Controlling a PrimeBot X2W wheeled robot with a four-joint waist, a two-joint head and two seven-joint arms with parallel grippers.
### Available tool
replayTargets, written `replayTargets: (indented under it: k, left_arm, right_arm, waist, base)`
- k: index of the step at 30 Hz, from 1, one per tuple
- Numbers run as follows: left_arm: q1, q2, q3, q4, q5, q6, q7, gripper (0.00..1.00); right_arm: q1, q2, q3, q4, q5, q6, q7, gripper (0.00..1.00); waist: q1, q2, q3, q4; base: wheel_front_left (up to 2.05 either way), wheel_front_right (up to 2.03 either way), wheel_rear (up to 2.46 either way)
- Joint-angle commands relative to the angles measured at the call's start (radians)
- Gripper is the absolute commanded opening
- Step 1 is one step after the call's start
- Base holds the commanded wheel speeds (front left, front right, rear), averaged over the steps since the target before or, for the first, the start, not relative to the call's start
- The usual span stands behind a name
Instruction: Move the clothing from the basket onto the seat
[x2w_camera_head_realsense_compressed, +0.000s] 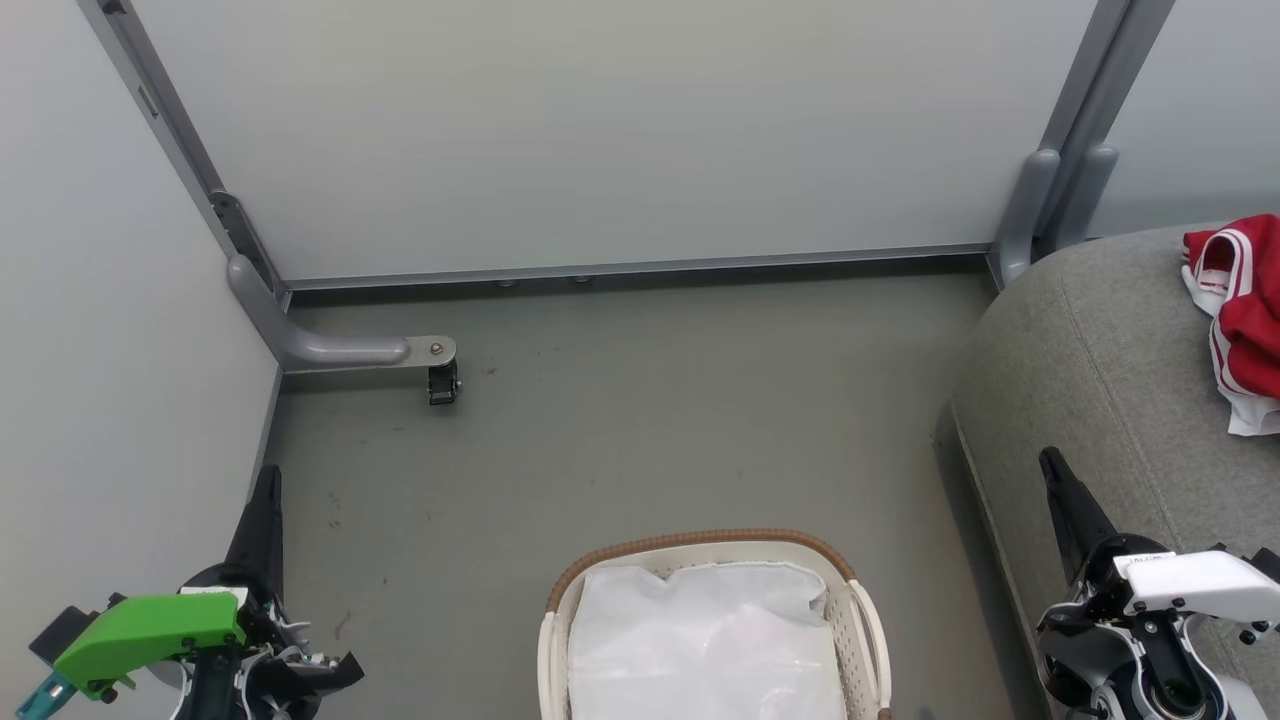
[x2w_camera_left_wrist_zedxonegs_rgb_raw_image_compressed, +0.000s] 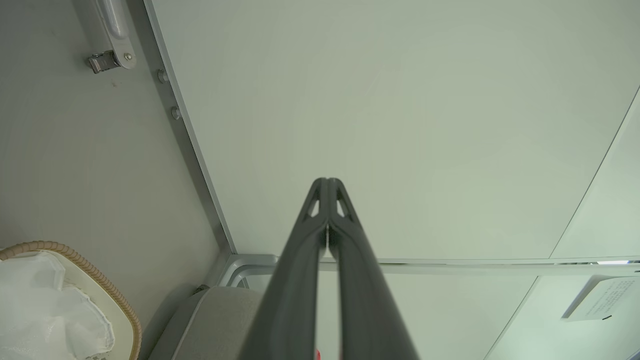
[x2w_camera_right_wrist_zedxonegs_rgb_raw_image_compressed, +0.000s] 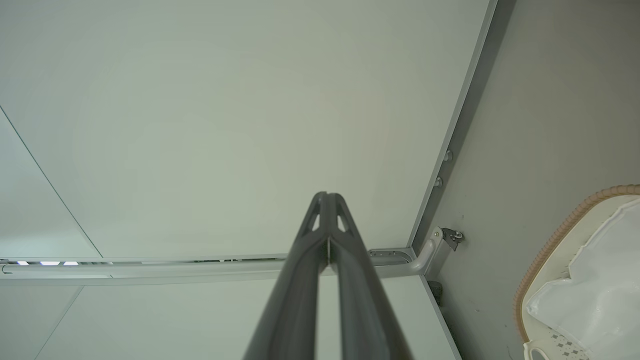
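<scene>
Both arms hang at rest and neither holds anything. The left gripper (x2w_camera_head_realsense_compressed: 268, 480) has its two dark fingers pressed together with nothing between them, and the right gripper (x2w_camera_head_realsense_compressed: 1050, 462) is closed the same way, tips meeting on empty air.

The clothing (x2w_camera_head_realsense_compressed: 1245, 310) lies on the seat (x2w_camera_head_realsense_compressed: 1100, 340), ahead of the right gripper's fingertips and off to its outer side, well apart from it. The basket (x2w_camera_head_realsense_compressed: 700, 543) sits between the two grippers, level with their wrists. A white crinkly sheet (x2w_camera_head_realsense_compressed: 700, 640) lines it, and no red shows in the part that can be seen. Its near end runs out of the head view.

Judged from this, the carrying step looks finished, with the red garment already set down and the hands withdrawn. The next move calls for a check rather than a grasp: a look into the near end of the basket and under the sheet for anything red. If something is found, a gripper would have to spread its fingers, dip in, and pinch cloth alone while leaving the sheet behind.

The red bundle is crumpled. Its long axis runs roughly parallel to the right gripper's fingers, from a bunched far end to a white-edged near end. A white-striped opening at the far end faces back toward the basket side. Whether that is a sleeve, a leg or a neck cannot be told, and the bundle's outer part is cut off by the frame.
</scene>
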Motion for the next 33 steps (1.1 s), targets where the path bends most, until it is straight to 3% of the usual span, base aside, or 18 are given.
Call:
replayTargets:
  k: [1,33]
  left_arm:
    - [-0.01,0.003,0.003,-0.002,0.0,-0.005,0.003,0.0]
    - [-0.01,0.003,0.003,-0.002,0.001,-0.005,0.004,0.0]
  right_arm:
    - [-0.008,-0.006,-0.003,-0.004,0.003,-0.001,0.003,0.0]
    - [-0.008,-0.006,-0.003,-0.004,0.004,-0.001,0.003,0.0]
  waist:
    - [0.0,0.0091,0.0,0.0]
    - [0.0,0.0091,0.0,0.0]
  base:
    - [0.0,0.0,0.0]
    - [0.0,0.0,0.0]
